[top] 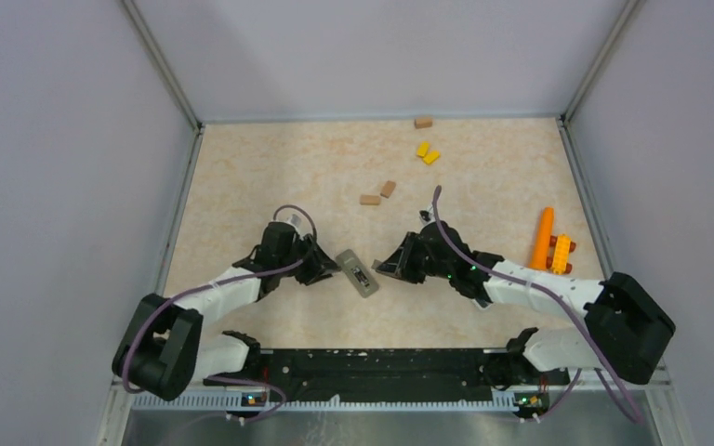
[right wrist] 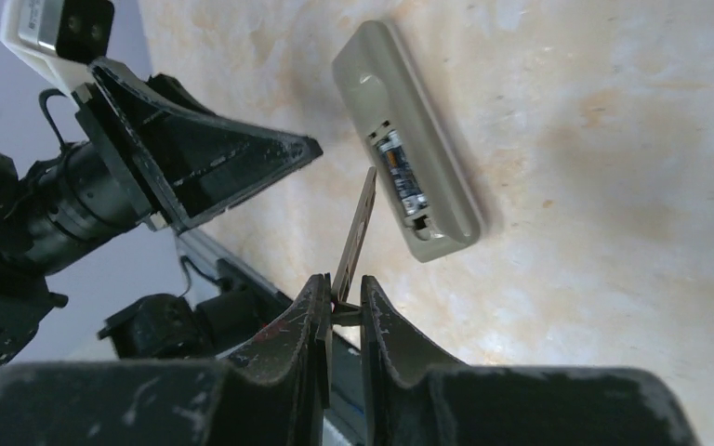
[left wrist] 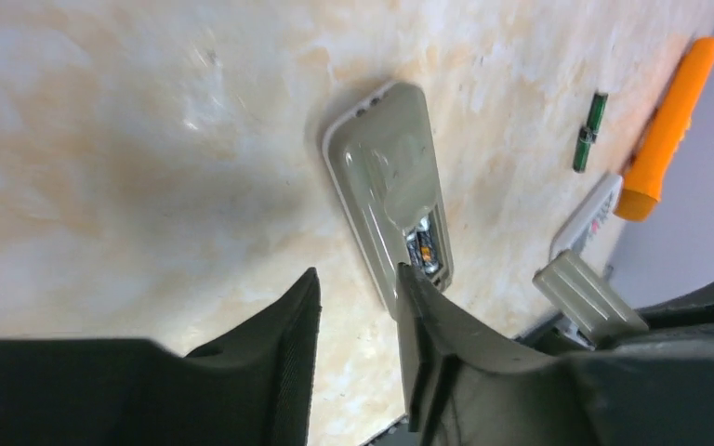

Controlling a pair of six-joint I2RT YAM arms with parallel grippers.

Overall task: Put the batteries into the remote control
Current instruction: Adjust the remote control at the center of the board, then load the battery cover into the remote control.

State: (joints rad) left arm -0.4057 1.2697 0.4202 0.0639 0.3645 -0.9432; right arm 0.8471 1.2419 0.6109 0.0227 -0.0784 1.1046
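Left wrist view: oblong grey plastic remote control (left wrist: 386,177) is lying back-up just ahead of the left gripper (left wrist: 358,279), open compartment end nearest, long axis running away. Its jaws are standing slightly spread, empty. Two loose blackish-green cylindrical batteries are lying well right, likely nearer the right gripper (right wrist: 344,283), which is pinching a thin grey battery cover (right wrist: 358,232).

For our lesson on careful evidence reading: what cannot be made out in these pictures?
Left wrist view: near end of the compartment in the remote, hidden by the left gripper.
Top view: the compartment's contents, too small.
Left wrist view: white device, partly behind the battery cover.
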